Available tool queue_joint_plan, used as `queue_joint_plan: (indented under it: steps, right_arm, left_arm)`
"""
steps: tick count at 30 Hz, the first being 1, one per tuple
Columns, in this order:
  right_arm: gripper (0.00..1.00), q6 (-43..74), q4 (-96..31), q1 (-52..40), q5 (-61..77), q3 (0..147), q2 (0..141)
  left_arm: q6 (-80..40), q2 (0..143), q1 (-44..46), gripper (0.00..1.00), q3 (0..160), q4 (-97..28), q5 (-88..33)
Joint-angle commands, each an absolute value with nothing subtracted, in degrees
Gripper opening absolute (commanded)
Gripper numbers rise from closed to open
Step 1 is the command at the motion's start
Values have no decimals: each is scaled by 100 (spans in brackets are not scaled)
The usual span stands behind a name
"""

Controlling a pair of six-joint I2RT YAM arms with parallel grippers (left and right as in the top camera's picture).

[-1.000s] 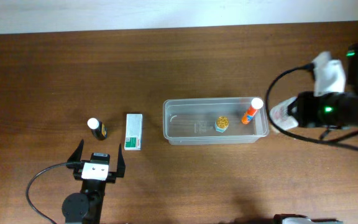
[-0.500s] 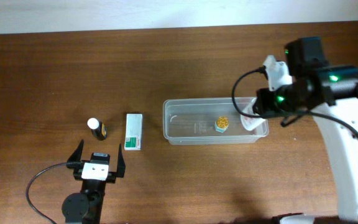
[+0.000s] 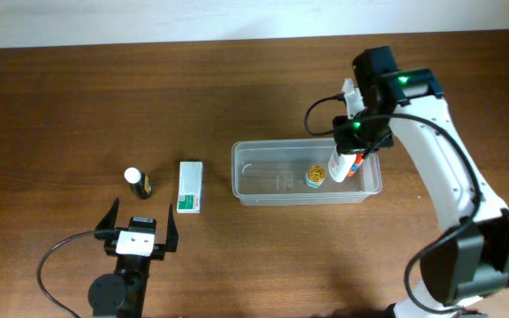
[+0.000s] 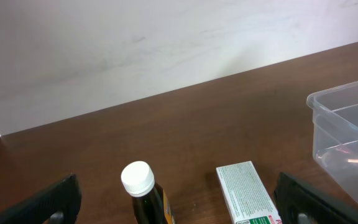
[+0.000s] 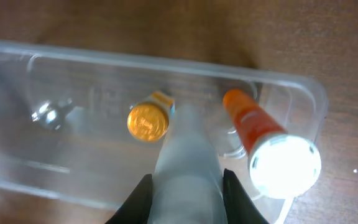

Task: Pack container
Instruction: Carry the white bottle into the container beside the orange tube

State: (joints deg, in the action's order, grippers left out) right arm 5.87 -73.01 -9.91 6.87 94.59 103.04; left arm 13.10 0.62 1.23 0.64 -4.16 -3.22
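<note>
Two items, a dark bottle and a box, sit near the wide-open, empty left gripper. Mid-table, the right gripper clamps a white bottle over the container. Released tilted, it could topple the gold-capped jar.

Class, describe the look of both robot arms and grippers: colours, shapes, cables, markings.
Left arm: black, round base, white plate behind the black two-finger left gripper, looping black cable. Right arm: white links, black joints, green lights, black cable; right gripper fingers black.
</note>
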Motion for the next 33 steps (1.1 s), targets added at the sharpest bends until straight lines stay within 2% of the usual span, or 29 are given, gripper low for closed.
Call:
queue_joint_plan:
  steps: [1,26,33]
  right_arm:
    - [16,921,-7100,-1120,327,9476,10366]
    - [16,1256,-5990,-1173,204,8617,10538]
    - [20,1253,-5951,-1173,207,8604,10538]
  left_arm:
    - [1337,30,150,99,80,-480,-427]
    - [1337,30,150,100,80,-480,-427]
    - [1337,30,150,99,80,-480,-425]
